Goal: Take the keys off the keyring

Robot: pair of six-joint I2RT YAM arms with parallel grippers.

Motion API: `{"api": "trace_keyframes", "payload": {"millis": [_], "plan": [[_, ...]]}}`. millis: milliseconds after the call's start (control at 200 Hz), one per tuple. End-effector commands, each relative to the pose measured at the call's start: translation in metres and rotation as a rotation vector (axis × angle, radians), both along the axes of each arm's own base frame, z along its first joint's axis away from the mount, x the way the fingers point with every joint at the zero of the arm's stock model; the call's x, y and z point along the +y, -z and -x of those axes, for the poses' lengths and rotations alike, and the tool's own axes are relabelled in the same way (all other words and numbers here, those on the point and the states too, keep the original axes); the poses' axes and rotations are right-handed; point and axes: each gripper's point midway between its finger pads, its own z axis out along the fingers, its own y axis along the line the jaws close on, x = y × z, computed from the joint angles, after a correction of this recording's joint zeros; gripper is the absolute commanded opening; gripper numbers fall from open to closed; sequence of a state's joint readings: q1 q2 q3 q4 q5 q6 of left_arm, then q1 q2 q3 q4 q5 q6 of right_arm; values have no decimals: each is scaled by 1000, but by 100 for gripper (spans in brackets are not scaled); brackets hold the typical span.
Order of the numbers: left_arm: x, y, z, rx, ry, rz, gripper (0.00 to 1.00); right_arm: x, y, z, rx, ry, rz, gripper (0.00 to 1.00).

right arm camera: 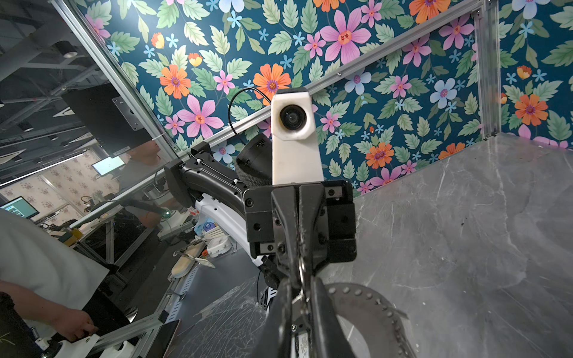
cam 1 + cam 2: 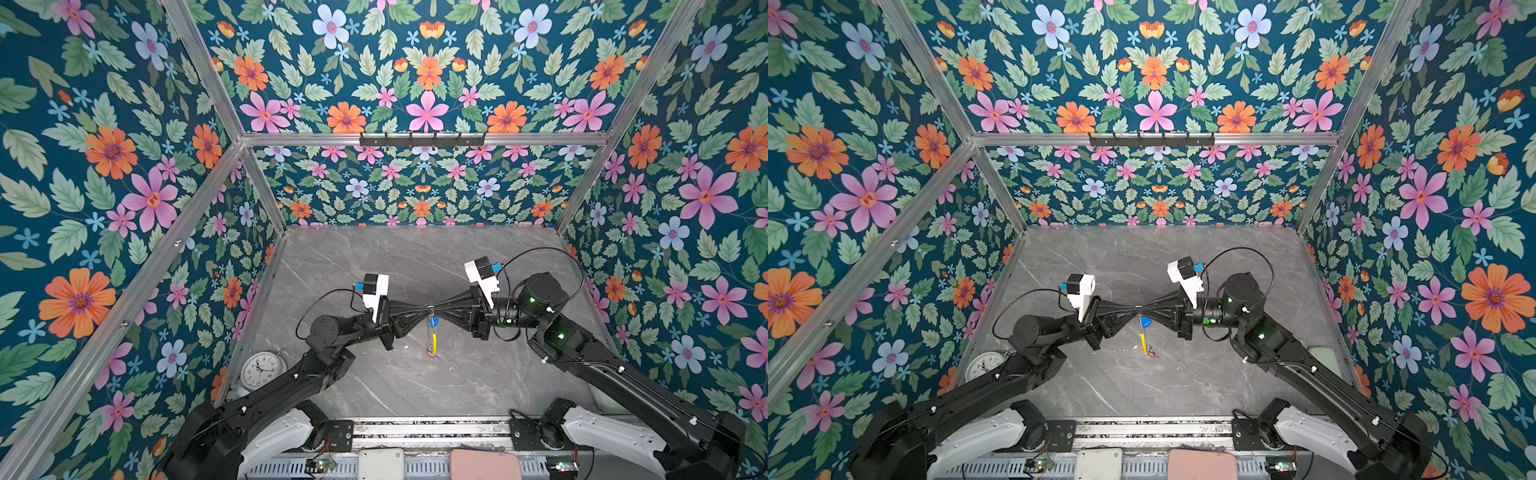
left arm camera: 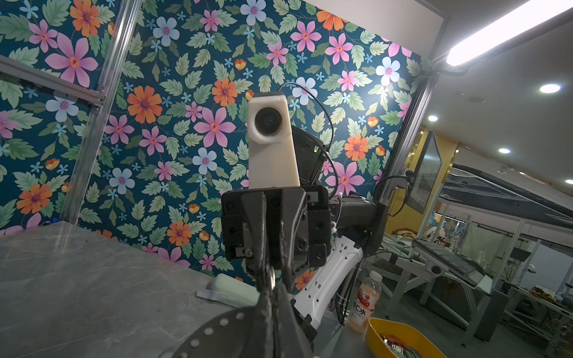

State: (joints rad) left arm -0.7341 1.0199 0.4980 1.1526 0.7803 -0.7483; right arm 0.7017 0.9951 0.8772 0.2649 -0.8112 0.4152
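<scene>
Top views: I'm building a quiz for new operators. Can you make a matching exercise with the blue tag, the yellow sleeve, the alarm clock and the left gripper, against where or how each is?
Things:
1 blue tag
2 yellow sleeve
3 alarm clock
4 left gripper

Places or states:
a by the table's left edge
b shut on the keyring at its top
c hanging high on the keyring
d low on the keyring, well above the table

Pairs: 1-c; 2-d; 3-a; 4-b

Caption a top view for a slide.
Left gripper and right gripper meet tip to tip above the marble table, keyring and tagged keys dangling beneath.
</scene>
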Motion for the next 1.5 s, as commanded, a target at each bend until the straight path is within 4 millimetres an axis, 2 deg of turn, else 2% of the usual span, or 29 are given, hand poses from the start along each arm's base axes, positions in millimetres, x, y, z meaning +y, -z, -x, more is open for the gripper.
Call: {"api": "trace_keyframes", "payload": {"millis": [0,125,305,395,450,710,880,1040,1495], "plan": [[3,-9,3,-44,-10,35,0,0,-7,2,-25,-8,-24,11],[3,-9,2,-40,-8,36,0,1,-4,1,-18,-9,-19,0],[2,-9,2,-31,3,36,0,1,-1,0,-11,-5,-11,0],[2,-8,4,-18,14,25,20,-1,2,1,-17,-1,16,0],[1,-4,5,-7,18,10,27,-2,5,2,-24,1,40,0],[-4,8,8,42,53,-99,34,-11,17,2,-34,-20,149,0],[-12,18,6,77,75,-214,34,-11,21,7,-42,-58,212,0],[-16,24,6,101,86,-289,29,-12,22,8,-48,-69,241,0],[-19,23,7,109,113,-324,13,-10,22,5,-51,-71,270,0]]}}
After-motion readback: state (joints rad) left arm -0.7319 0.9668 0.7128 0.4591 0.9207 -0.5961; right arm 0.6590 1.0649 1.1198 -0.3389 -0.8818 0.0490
